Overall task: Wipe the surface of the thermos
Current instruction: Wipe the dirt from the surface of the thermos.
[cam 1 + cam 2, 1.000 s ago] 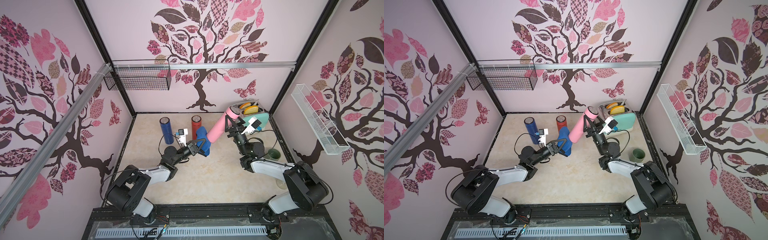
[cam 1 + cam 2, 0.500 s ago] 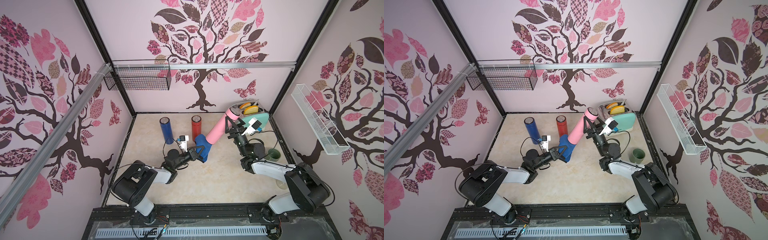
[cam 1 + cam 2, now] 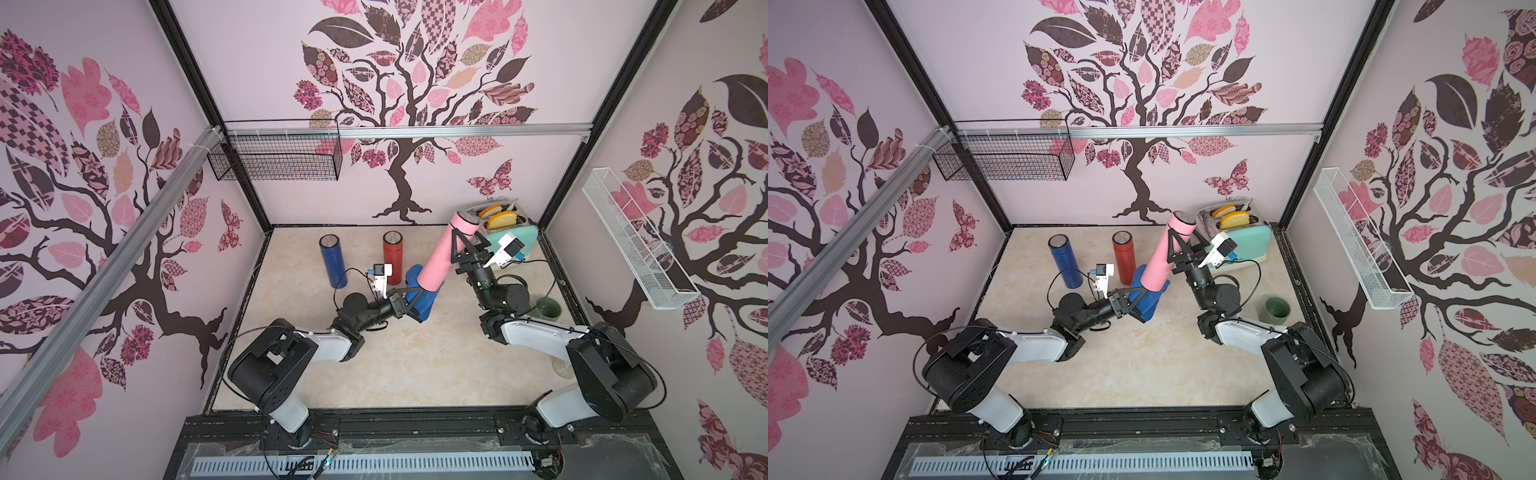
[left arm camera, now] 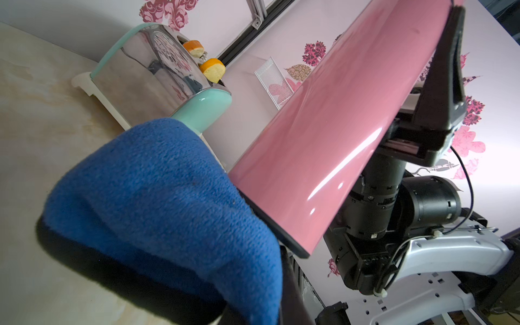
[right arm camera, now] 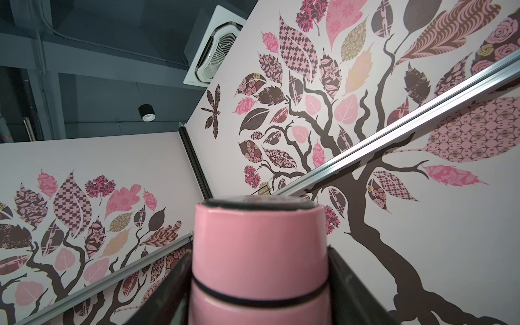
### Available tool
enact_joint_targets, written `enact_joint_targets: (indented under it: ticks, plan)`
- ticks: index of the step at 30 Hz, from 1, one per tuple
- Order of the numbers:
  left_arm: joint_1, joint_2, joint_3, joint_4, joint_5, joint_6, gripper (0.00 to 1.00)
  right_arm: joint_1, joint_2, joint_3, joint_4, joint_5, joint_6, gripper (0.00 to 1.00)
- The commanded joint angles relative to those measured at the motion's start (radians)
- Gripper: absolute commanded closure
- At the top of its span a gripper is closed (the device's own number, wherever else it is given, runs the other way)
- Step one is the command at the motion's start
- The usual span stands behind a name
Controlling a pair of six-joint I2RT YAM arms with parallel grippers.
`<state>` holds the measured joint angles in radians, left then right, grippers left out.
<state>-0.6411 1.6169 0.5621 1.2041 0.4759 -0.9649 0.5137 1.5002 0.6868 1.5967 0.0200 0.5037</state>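
The right gripper was clamped around the upper part of the pink thermos, one finger on either side just below the lid seam, as the right wrist view showed. The thermos was held tilted over the middle of the table, with its lid end leaning toward the toaster at the back and its lower end pointing toward the left arm.

The left gripper was closed tight on a folded blue cloth. In the left wrist view the cloth lay against the lower end of the thermos, touching its side near the bottom rim. The base did not touch the table; the thermos was held up clear of it.

A blue bottle and a red bottle stood upright behind the left gripper. A green cup sat beside the right arm.
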Motion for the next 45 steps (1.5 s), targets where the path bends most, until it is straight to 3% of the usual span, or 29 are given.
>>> enact_joint_targets:
  ticks: [1,22,36,45]
  plan:
    - [-0.012,0.007,0.021,0.064,0.024,0.02,1.0,0.003,-0.004,0.049,0.134,-0.015,0.017,1.0]
    - [-0.02,0.028,-0.016,0.066,0.051,-0.016,1.0,0.002,-0.001,0.082,0.135,-0.039,-0.077,1.0]
    - [-0.013,-0.101,0.028,0.067,0.012,0.019,1.0,0.003,-0.022,0.011,0.135,-0.043,-0.079,1.0]
    - [0.067,-0.226,-0.046,0.064,-0.017,0.025,1.0,0.0,-0.044,-0.022,0.134,-0.034,-0.098,1.0]
